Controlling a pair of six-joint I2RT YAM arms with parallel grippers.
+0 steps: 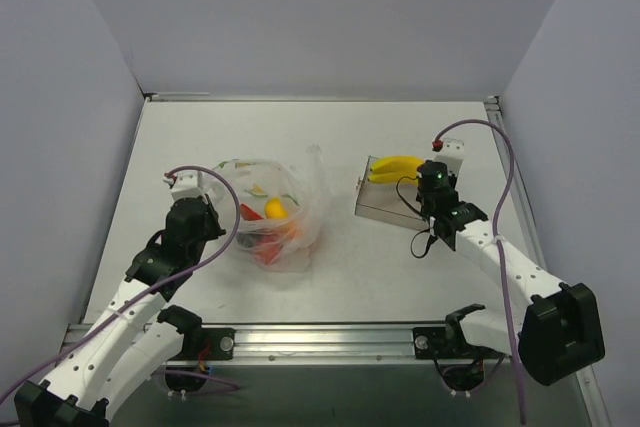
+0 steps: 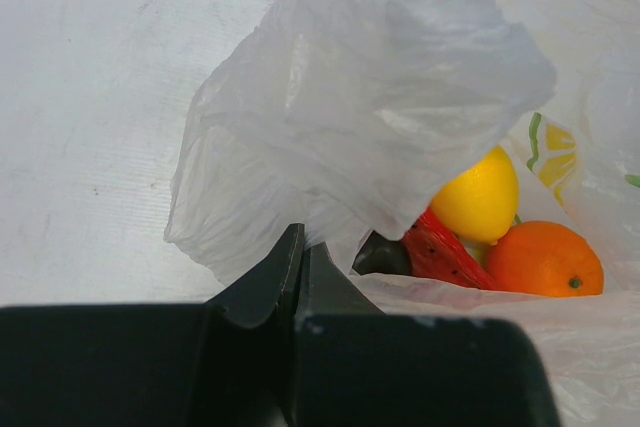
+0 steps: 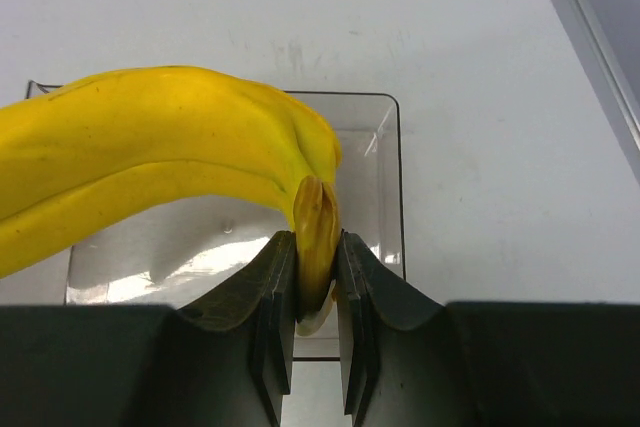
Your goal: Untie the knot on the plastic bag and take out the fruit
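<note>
My right gripper [image 3: 315, 252] pinches the banana [image 3: 150, 147] by its stem above the clear box [image 3: 385, 162]; I should lower it before letting go. My left gripper [image 2: 303, 245] is closed tight on the plastic bag [image 2: 350, 97], with 4 fruit [image 2: 480, 197] inside.

The plastic bag [image 1: 285, 237] is lying crumpled and open, holding a yellow ball [image 2: 480, 197], an orange ball [image 2: 545, 259], a red piece [image 2: 440, 252] and a dark ball [image 2: 380, 255], while the yellow banana [image 3: 150, 157] is hanging well right of the bag, its stem pinched in the right gripper [image 3: 315, 247].
</note>
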